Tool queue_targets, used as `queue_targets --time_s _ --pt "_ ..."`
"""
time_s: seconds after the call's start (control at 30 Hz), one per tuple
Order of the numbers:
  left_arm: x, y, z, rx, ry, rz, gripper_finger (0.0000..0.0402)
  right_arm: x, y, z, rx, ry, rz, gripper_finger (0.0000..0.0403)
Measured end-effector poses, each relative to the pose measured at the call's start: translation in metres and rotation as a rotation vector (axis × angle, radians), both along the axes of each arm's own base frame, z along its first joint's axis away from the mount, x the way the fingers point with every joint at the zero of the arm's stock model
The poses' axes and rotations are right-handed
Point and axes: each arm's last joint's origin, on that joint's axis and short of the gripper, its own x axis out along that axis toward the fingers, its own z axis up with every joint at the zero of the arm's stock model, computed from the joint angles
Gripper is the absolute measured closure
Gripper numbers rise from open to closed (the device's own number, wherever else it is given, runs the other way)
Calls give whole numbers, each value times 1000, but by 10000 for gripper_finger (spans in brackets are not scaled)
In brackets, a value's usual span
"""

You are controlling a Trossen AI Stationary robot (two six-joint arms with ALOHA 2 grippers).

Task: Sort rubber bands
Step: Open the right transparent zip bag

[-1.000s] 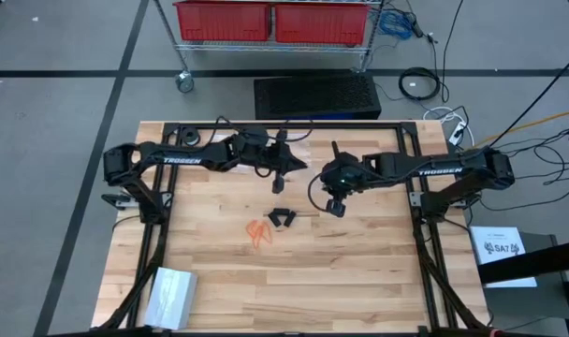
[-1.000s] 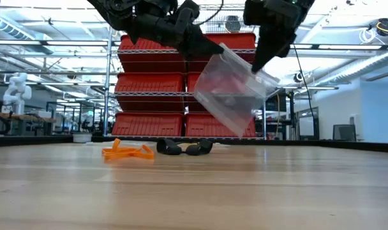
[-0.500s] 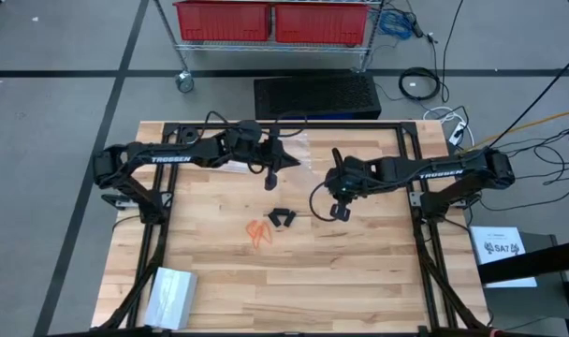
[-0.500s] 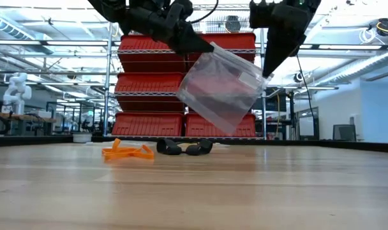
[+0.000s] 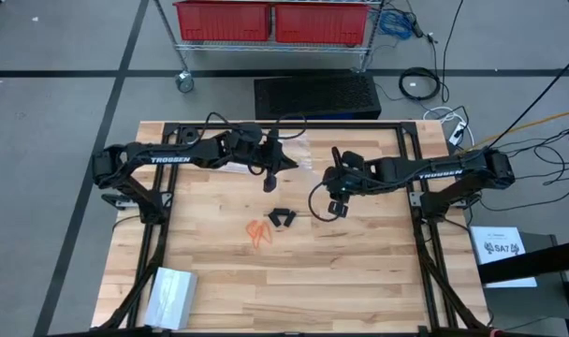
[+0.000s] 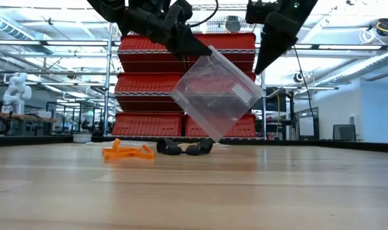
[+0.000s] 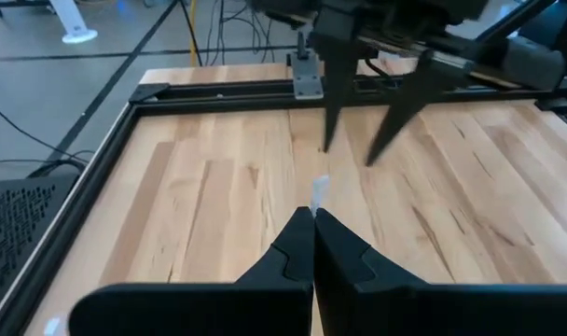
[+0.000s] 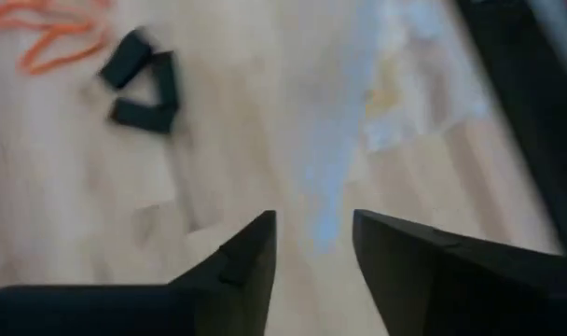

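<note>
- Clamped together, the left gripper's (image 7: 313, 217) jaws are pinching the top edge of a clear bag (image 6: 214, 92), which is dangling tilted above the table (image 5: 359, 271), clear of the wood.
- Standing apart with nothing between them, the right gripper's (image 8: 313, 245) jaws are hovering just beside the bag's other top corner (in the low view they are pointing down toward it without touching).
- Orange bands (image 5: 257, 231) are lying in a loose tangle on the table, with the black bands (image 5: 282, 218) just beside them; both clusters are sitting below and a little in front of the grippers.
- Pale bands are not showing on the bare wood; a yellowish patch behind the plastic in the right wrist view might be some, but I cannot tell.
- More bags (image 5: 169, 296) are lying near the table's back edge, well apart from the bands.
- Likely risks:
  - the bag is hanging from one corner only, so it may be slipping or twisting shut when the right gripper reaches for the mouth;
  - a closing finger could be catching both plastic walls at once, keeping the mouth sealed;
  - the swinging bag could be brushing the black bands and mixing them into the orange.
</note>
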Motion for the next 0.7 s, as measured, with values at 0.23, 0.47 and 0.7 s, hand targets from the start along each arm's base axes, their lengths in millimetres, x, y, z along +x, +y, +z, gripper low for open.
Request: queue_targets --time_s 0.23,0.47,0.7 --pt "1 -4 -1 -6 6 -18 401 9 -4 8 -159 -98 -17 388" --pt "2 -6 -1 -7 9 -23 402 17 -5 2 -129 -196 34 401" --pt "2 -6 -2 -8 11 -23 402 19 -4 -5 -107 -240 45 403"
